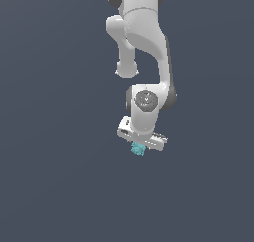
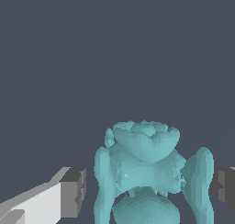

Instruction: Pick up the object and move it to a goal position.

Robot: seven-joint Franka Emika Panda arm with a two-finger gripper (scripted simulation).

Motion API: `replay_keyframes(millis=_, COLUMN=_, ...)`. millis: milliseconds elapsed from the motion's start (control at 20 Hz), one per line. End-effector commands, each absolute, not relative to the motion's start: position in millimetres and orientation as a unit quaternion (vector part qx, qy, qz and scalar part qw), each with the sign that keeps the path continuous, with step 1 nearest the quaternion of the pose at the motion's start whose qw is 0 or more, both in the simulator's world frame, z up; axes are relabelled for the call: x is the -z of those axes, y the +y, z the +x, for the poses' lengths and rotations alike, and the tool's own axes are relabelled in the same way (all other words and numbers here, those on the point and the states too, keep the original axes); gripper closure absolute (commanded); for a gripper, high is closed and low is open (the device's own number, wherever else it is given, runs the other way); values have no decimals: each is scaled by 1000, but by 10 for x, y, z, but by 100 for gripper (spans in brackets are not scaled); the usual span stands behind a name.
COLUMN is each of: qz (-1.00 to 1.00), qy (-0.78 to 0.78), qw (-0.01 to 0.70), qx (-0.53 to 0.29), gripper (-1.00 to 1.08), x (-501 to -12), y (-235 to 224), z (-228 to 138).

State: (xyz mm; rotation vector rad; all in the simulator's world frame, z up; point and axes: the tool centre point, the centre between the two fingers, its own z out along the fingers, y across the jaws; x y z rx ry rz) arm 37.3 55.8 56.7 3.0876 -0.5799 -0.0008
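The object is a small teal, bumpy lump. In the wrist view it fills the space between my two grey fingertips. A narrow gap shows between one fingertip and the object; the other fingertip sits right at its far side. My gripper is open around the object. In the exterior view the white gripper points down, and the object peeks out just beneath the hand, mostly hidden by it.
The white arm comes down from the top of the exterior view. A plain dark grey surface lies all around.
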Motion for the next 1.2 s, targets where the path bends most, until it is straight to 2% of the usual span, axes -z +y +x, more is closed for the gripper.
replay_keyframes(millis=0, qz=983, qy=-185, qw=0, qx=0, gripper=-92, x=-456, y=557, z=371)
replay_keyframes(millis=250, qz=983, qy=-185, qw=0, qx=0, gripper=-92, x=-402, y=561, z=384)
replay_keyframes(millis=300, qz=983, qy=-185, qw=0, qx=0, gripper=108, x=-402, y=561, z=384)
replay_keyframes(millis=1150, qz=983, qy=-185, qw=0, qx=0, gripper=108, x=-495, y=574, z=327)
